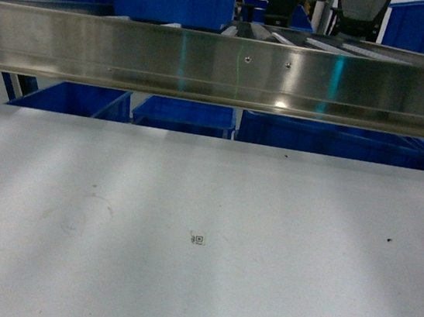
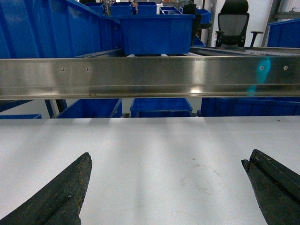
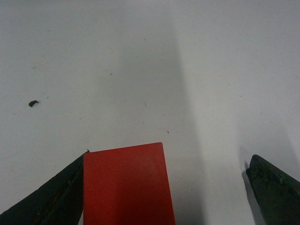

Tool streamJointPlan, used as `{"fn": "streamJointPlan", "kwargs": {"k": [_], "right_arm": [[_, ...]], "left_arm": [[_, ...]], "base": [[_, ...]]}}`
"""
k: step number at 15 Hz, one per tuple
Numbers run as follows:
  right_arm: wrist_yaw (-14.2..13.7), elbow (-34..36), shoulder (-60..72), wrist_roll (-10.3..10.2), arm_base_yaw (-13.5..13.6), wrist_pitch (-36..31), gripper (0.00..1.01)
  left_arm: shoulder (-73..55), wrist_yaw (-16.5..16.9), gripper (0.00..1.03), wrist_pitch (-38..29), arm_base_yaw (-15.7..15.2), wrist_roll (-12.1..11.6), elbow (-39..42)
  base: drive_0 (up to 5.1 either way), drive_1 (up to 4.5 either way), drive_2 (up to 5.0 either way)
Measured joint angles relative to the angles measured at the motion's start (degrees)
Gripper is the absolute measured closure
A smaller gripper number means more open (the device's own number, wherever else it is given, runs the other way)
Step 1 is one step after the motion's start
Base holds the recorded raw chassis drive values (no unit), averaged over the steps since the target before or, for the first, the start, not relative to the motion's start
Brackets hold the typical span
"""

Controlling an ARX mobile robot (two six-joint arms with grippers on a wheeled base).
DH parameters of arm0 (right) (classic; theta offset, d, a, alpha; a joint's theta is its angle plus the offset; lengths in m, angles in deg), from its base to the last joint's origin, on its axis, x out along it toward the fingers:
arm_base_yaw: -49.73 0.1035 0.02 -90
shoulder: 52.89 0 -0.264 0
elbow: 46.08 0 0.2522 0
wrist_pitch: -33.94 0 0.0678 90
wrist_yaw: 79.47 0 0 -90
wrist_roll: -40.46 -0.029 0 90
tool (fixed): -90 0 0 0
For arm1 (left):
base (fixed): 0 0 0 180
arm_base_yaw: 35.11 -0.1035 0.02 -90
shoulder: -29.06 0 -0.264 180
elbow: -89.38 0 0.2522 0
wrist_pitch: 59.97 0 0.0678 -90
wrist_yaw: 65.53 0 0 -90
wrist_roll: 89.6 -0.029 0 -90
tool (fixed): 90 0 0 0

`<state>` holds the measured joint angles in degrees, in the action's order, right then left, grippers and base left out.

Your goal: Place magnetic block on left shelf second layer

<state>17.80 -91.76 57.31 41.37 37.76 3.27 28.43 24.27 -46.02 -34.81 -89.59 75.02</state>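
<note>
The magnetic block (image 3: 125, 185) is a plain bright red rectangle lying on the white surface at the bottom of the right wrist view. My right gripper (image 3: 168, 157) is open around it. Its left finger (image 3: 56, 197) touches the block's left side, and the right finger (image 3: 274, 187) stands well apart from it. My left gripper (image 2: 168, 157) is open over the bare white tabletop with nothing between its fingers, facing a steel shelf rail (image 2: 150, 77). Neither gripper nor the block shows clearly in the head view.
A long steel shelf rail (image 1: 223, 70) crosses the head view above the white table (image 1: 196, 281). Big blue bins (image 1: 185, 116) stand behind and below it, and more blue bins (image 2: 157, 33) sit on the shelf above. An office chair (image 2: 233, 23) stands far back.
</note>
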Motion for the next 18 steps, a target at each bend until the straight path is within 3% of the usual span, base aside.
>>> {"fn": "streamJointPlan", "kwargs": {"k": [1,2,5,9,11,14,16,18], "right_arm": [[0.3,0.0,-0.1,0.0,0.9,-0.1,0.17],[0.4,0.0,-0.1,0.0,1.5,-0.1,0.41],[0.6,0.0,-0.1,0.0,1.4,-0.3,0.67],[1.8,0.6,-0.1,0.1,0.6,-1.2,0.68],[4.6,2.3,-1.9,0.2,-2.8,-1.3,0.68],[6.6,6.8,-9.9,-0.5,-6.5,-1.4,0.68],[8.1,11.4,-20.2,-1.1,-6.5,1.5,0.68],[10.1,16.7,-36.9,-1.5,-9.1,10.3,0.68]], "left_arm": [[0.0,0.0,0.05,0.0,0.0,0.0,0.0],[0.0,0.0,0.05,0.0,0.0,0.0,0.0],[0.0,0.0,0.05,0.0,0.0,0.0,0.0],[0.0,0.0,0.05,0.0,0.0,0.0,0.0],[0.0,0.0,0.05,0.0,0.0,0.0,0.0],[0.0,0.0,0.05,0.0,0.0,0.0,0.0],[0.0,0.0,0.05,0.0,0.0,0.0,0.0],[0.0,0.0,0.05,0.0,0.0,0.0,0.0]], "base": [[0.0,0.00,0.0],[0.0,0.00,0.0],[0.0,0.00,0.0],[0.0,0.00,0.0],[0.0,0.00,0.0],[0.0,0.00,0.0],[0.0,0.00,0.0],[0.0,0.00,0.0]]}}
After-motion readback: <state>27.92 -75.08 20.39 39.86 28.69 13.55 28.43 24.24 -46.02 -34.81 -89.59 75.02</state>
